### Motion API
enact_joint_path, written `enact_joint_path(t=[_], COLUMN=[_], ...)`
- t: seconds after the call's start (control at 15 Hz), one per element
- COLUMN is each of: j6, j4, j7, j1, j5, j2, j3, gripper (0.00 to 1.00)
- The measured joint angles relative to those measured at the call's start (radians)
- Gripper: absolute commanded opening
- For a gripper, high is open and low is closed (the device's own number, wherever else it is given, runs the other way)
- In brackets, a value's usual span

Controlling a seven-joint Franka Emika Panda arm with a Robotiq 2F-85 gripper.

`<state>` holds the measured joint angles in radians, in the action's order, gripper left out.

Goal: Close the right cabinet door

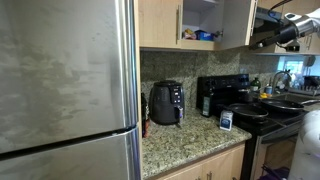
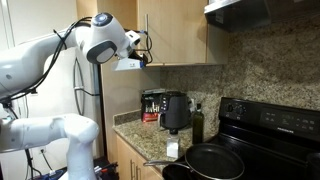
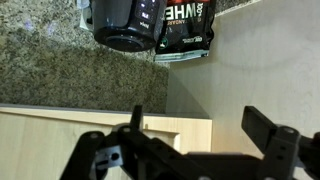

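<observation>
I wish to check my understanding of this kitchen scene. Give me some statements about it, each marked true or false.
1. The right cabinet door stands open. True.
2. The end effector grips a bottle. False: its fingers are apart, with nothing between them.
3. A black air fryer stands on the granite counter. True.
4. The top of the stove is bare. False: a frying pan lies on it.
</observation>
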<state>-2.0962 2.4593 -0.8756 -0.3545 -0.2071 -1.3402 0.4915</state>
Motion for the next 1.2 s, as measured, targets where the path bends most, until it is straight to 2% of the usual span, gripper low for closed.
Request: enact_joint_path(t=[0.27,0.53,0.67,0.93,1.07,1.2], j6=[0.003,0.016,0.017,0.052,0.059,0.033], j4=[-0.019,-0.059,-0.064,-0.061,-0.054,-0.055], j7=[-0.101,-0.025,-0.023,-0.032,-0.064,-0.079], j1=[-0.015,0.036,0.060,0.055,0.033,-0.002], j5=[0.001,0.053,0.054,0.054,0.054,0.037], j2=[0.007,0.025,0.045,0.054,0.049,0.032], j3=[0.012,-0.076,-0.087,-0.089,-0.126,-0.205], gripper=[1.00,1.00,1.00,1.00,1.00,1.00])
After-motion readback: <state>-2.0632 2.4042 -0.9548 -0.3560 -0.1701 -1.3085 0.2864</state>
